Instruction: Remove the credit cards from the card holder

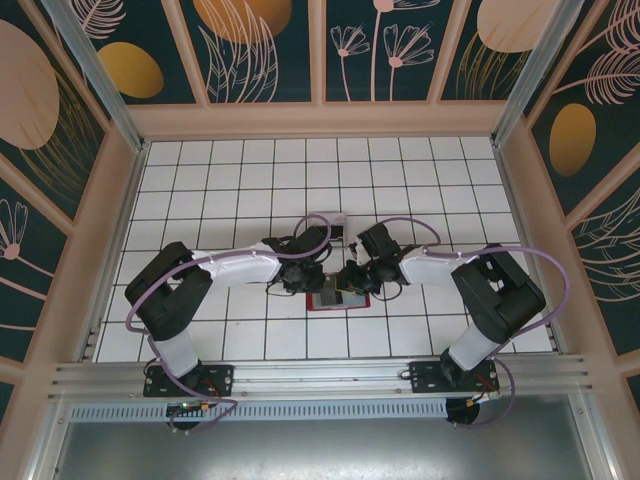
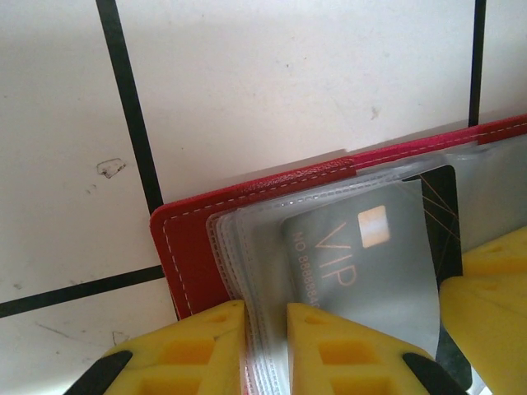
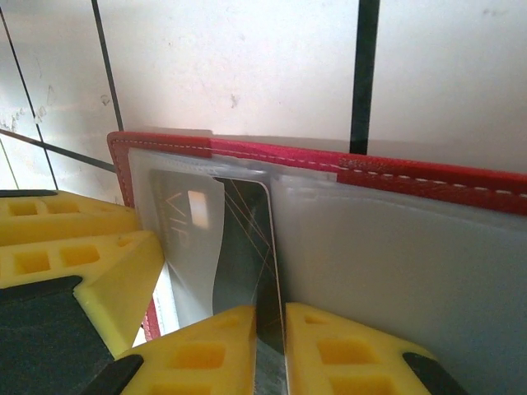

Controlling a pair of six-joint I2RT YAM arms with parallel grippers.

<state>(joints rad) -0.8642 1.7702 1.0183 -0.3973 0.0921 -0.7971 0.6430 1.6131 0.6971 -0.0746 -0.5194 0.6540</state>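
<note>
**Both grippers clamped on open holder, mid-table**

White-tiled table (image 1: 230, 190) w/ dark grid lines, patterned panels round it. The 2 arms reach in from the near edge and meet approx. at centre.

The red holder (image 1: 322, 303) lies open and flat on the tiles right under the two gripper heads, nearer the arm bases than the far wall. White stitching runs along its edge. Inside is a stack of clear sleeves (image 2: 239, 239).

Small pale tray (image 1: 330, 217) sits just beyond the grippers on the far side; contents too small to tell.

The visible card is in the sleeves, not out yet:
- grey-looking card (image 2: 354, 263), "VIP" lettering + chip, in a front sleeve, tilted.
- its uncovered end is dark w/ thin gold lines.
- In the R wrist view the wide sleeve (image 3: 395, 247) on the holder's other half is cloudy; can't tell if anything's in it.

L gripper (image 2: 265, 309): yellow fingers pinched on the sleeve edges near the holder's corner, so it grips the holder by its sleeves.

R gripper (image 3: 270, 311): fingers closed on the card's right-hand edge, which runs down between them.

L fingers (image 3: 74, 247) sit just beside the R gripper. One R finger (image 2: 494, 280) shows right of the card.
</note>
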